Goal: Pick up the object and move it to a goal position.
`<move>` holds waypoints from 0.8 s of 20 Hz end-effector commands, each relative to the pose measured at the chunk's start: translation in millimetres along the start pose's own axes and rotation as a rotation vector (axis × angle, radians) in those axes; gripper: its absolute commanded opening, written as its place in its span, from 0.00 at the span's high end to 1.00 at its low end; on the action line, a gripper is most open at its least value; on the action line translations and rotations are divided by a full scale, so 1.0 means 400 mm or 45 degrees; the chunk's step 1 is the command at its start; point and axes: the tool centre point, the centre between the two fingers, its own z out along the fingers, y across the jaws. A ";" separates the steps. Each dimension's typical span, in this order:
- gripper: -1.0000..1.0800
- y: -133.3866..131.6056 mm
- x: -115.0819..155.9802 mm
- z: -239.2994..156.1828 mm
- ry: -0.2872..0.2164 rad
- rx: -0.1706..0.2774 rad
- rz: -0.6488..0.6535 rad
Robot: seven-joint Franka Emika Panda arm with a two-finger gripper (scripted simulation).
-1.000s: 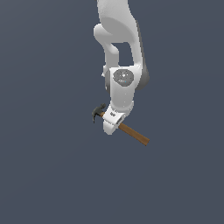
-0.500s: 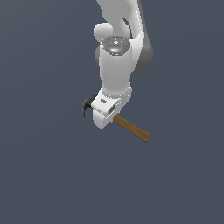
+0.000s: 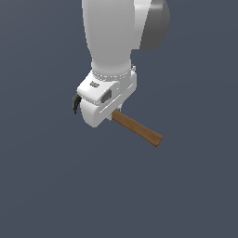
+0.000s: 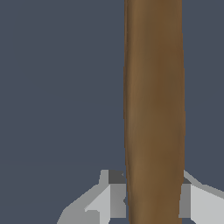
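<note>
The object is a small hammer (image 3: 138,129) with a brown wooden handle and a dark claw head. In the exterior view its handle sticks out to the right and downward from under my white gripper (image 3: 103,113); the dark claw head (image 3: 75,103) curves out on the left side. The wrist view shows the brown handle (image 4: 154,109) running straight between my two grey fingers (image 4: 109,199), which press on both of its sides. My gripper is shut on the hammer, held up off the dark surface. The fingertips are hidden behind the hand in the exterior view.
A plain dark grey-blue ground (image 3: 46,186) fills both views. The white arm (image 3: 116,32) rises above the gripper toward the top of the exterior view.
The arm with the hammer has come much closer to the exterior camera and looks larger; it shifted toward the exterior view's left. The hammer stays gripped the same way.
</note>
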 end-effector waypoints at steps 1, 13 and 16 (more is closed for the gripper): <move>1.00 0.021 -0.002 -0.056 0.002 -0.004 0.001; 1.00 0.087 -0.003 -0.207 0.001 -0.006 0.004; 1.00 0.095 -0.003 -0.224 0.001 -0.006 0.004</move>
